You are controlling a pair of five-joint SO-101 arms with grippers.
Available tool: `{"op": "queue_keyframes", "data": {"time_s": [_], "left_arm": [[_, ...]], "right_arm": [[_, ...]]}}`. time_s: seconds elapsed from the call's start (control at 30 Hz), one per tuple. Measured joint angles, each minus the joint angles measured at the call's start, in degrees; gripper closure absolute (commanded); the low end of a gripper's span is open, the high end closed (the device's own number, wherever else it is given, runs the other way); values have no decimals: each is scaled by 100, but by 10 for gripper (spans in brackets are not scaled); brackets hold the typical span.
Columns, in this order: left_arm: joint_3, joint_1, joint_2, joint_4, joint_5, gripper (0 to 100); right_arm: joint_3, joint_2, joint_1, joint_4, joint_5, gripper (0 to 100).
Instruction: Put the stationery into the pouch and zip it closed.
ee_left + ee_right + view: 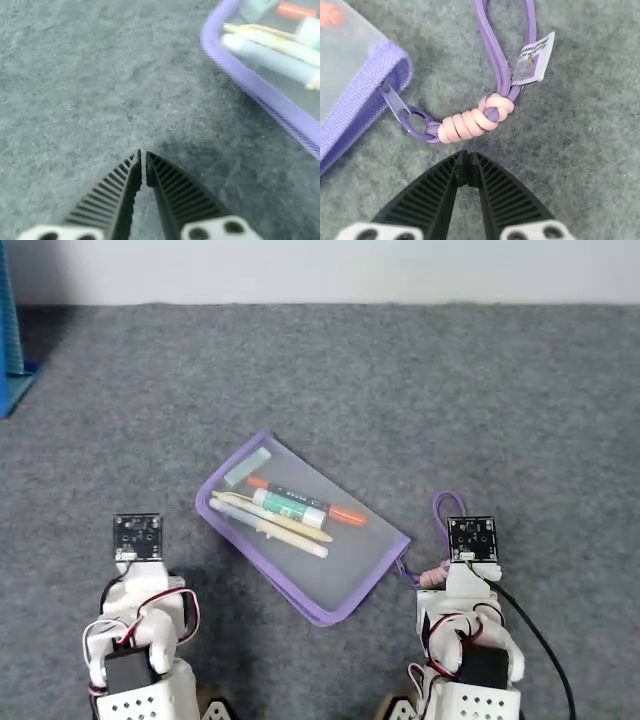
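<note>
A translucent pouch (330,565) with purple trim lies slanted in the middle of the grey carpet, holding several pens, a glue stick (290,504) and an eraser (247,469). Its zipper pull (395,103) sits at the corner nearest the right arm, tied to a pink coiled knot (472,121) and a purple strap loop (496,45) with a white tag (534,58). My right gripper (467,161) is shut and empty, just short of the knot. My left gripper (142,159) is shut over bare carpet, beside the pouch's purple edge (260,90).
A blue object (12,330) stands at the far left edge. A white wall (320,270) borders the carpet at the back. Both arm bases (140,660) sit at the near edge.
</note>
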Motion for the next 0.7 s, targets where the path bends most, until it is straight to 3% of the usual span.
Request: {"op": "queue_keyframes", "data": {"time_s": [0.7], "left_arm": [[0,-88,0,26,0,985]], "right_arm": [[0,0,-9,0,0,988]]}}
